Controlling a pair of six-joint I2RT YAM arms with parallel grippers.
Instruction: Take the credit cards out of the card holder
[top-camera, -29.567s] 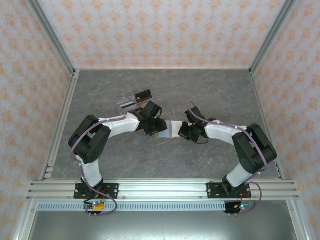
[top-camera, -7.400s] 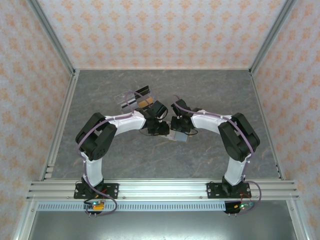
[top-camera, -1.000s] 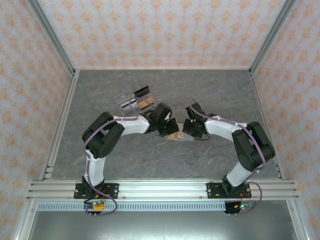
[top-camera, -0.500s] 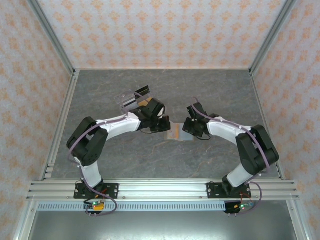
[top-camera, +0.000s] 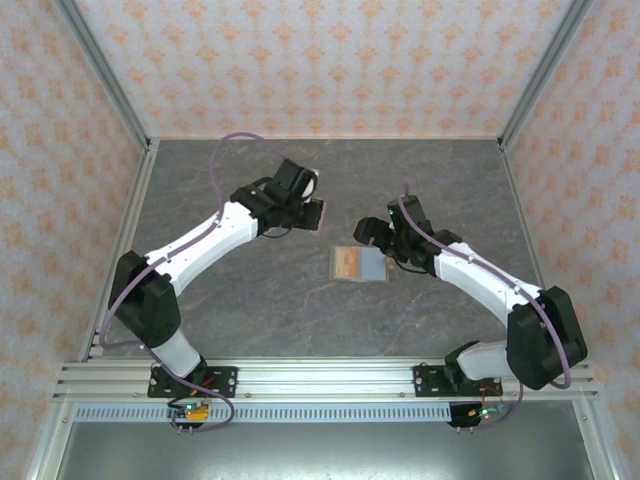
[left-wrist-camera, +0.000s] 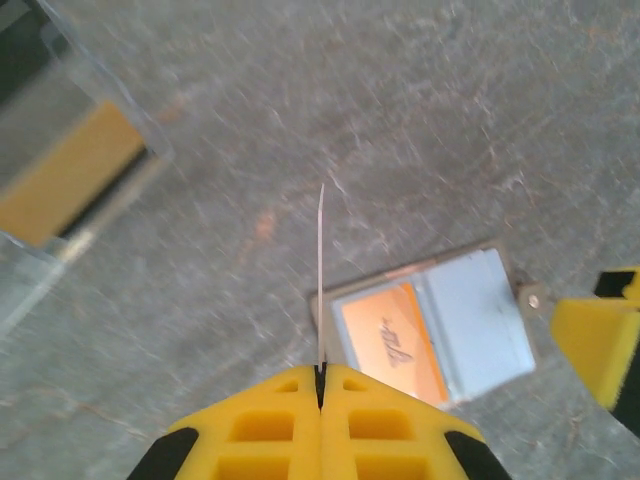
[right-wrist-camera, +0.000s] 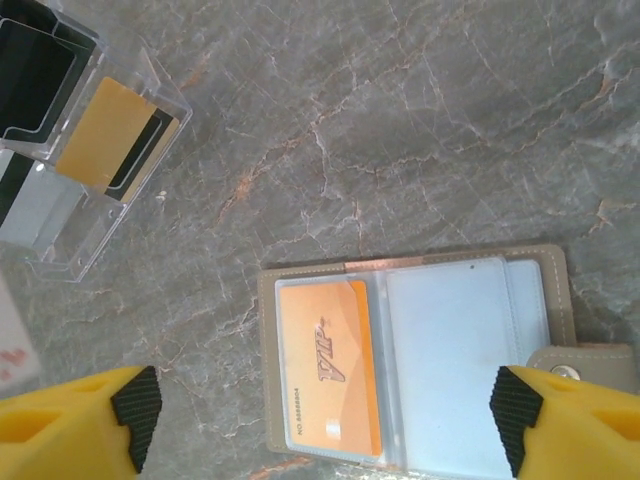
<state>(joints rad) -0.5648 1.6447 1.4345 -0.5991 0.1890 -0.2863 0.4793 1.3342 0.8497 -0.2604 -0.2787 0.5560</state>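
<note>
The card holder (right-wrist-camera: 450, 350) lies open and flat on the table, with an orange credit card (right-wrist-camera: 328, 368) in its left sleeve and a bare blue-grey right panel. My right gripper (right-wrist-camera: 325, 422) hovers open above it, one yellow finger on each side and nothing between them. From above, the card holder (top-camera: 372, 266) sits just in front of the right gripper (top-camera: 383, 243). My left gripper (left-wrist-camera: 321, 368) is shut on a thin pale credit card (left-wrist-camera: 321, 270) seen edge-on, raised clear of the card holder (left-wrist-camera: 480, 320). From above, the left gripper (top-camera: 298, 208) is far-left of the holder.
A clear plastic tray (right-wrist-camera: 95, 215) with a tan card and black pieces stands far-left of the holder, close to the left gripper; the tray (left-wrist-camera: 70, 175) also appears at the upper left of the left wrist view. Grey marbled table (top-camera: 250, 300) surrounds the holder.
The left gripper has lifted away from the holder toward the far left with a card in it. The right gripper has opened and drawn back from the holder, which now lies flat.
</note>
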